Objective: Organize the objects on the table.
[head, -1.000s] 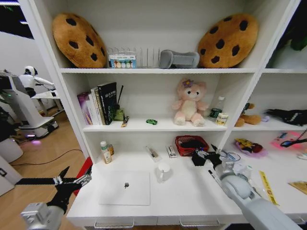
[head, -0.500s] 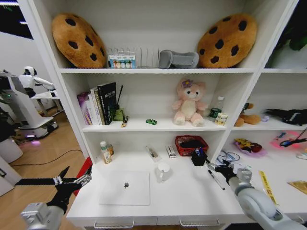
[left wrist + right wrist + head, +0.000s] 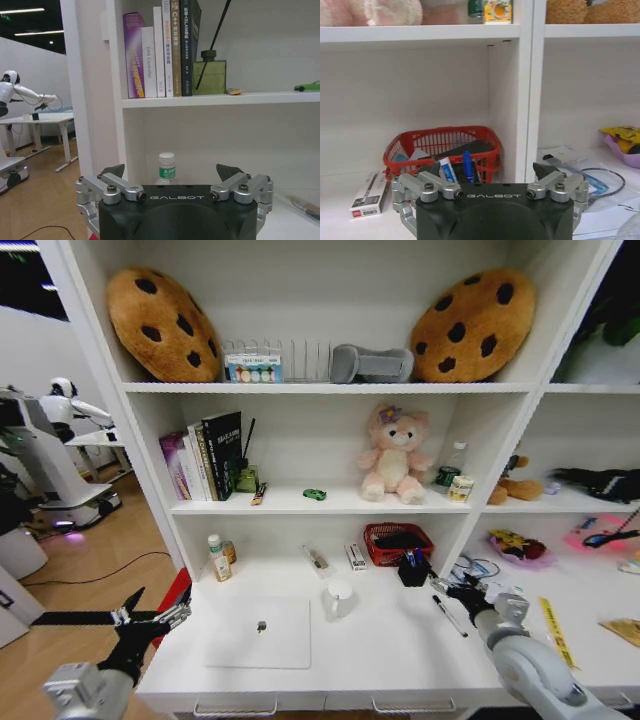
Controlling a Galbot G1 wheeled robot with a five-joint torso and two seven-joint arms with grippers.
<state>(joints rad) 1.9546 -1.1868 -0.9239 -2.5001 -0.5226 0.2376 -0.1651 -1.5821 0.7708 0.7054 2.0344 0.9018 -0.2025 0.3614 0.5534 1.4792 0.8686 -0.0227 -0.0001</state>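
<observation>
White worktop (image 3: 390, 640): silver laptop (image 3: 258, 632) lies closed at front left, a black pen (image 3: 449, 615) to its right. Right gripper (image 3: 462, 592) hovers just beside the pen, jaws wide, empty. Left gripper (image 3: 150, 618) off the worktop's left edge, jaws wide, empty. Green toy car (image 3: 315, 494) on the shelf above.

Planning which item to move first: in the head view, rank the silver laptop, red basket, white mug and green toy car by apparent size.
1. Silver laptop
2. Red basket
3. White mug
4. Green toy car, though it sits farther back.
</observation>
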